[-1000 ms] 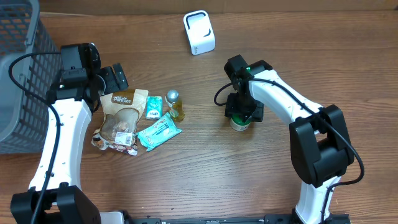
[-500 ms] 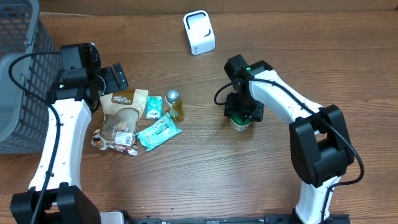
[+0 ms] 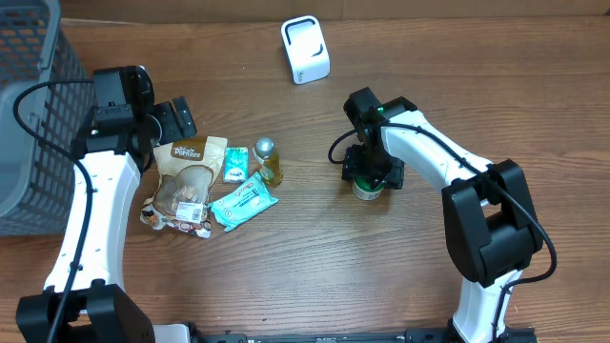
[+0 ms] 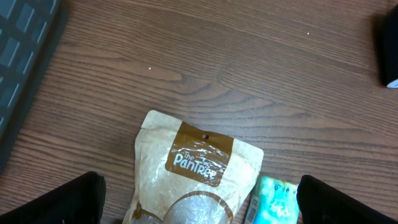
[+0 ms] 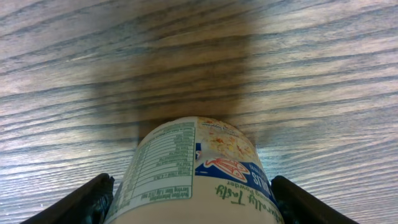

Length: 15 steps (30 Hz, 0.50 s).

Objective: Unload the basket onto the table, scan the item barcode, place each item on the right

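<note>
My right claw (image 3: 372, 173) hangs straight down over the printed food tub (image 5: 193, 171), which stands upright on the wooden worktop (image 3: 381, 276), right of the middle and well apart from the other goods. In the wrist view my two fingers (image 5: 87, 202) flank the tub's round wall, one on each side. They sit so near it that I cannot tell whether they press on it or stand just off it. The tub's nutrition panel faces my camera; I cannot pick out a barcode.

The white barcode scanner (image 3: 305, 50) stands at the far edge, apart from the tub.

My left claw (image 3: 176, 122) is spread wide with nothing between its fingers. It hovers above the top edge of the brown Pantree pouch (image 4: 196, 165). A small teal packet (image 4: 273, 200) lies just beside that pouch.
</note>
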Each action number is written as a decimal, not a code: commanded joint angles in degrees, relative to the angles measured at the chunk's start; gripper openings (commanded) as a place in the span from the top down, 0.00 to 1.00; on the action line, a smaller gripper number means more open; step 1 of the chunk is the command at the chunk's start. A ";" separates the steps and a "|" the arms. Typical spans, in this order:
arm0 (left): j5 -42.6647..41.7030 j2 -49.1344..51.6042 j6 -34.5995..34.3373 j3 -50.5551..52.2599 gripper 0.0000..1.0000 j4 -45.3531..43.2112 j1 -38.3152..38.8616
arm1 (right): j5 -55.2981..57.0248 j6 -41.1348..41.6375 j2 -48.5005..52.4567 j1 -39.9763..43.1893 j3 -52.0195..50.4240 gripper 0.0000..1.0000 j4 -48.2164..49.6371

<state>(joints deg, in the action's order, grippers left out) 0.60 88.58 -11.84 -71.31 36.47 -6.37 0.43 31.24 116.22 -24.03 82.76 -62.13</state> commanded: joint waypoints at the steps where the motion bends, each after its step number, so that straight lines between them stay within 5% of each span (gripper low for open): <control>1: -0.42 0.20 0.28 -0.39 0.00 -0.09 0.02 | 0.39 0.00 0.17 0.11 0.59 0.22 0.28; 15: -0.44 0.20 0.28 -0.39 0.01 -0.07 0.07 | 3.30 -0.20 0.17 0.11 0.61 0.27 -0.42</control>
<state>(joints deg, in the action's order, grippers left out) 0.60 88.58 -11.84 -71.31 36.45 -6.37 1.17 31.24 116.22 -24.03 82.76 -62.61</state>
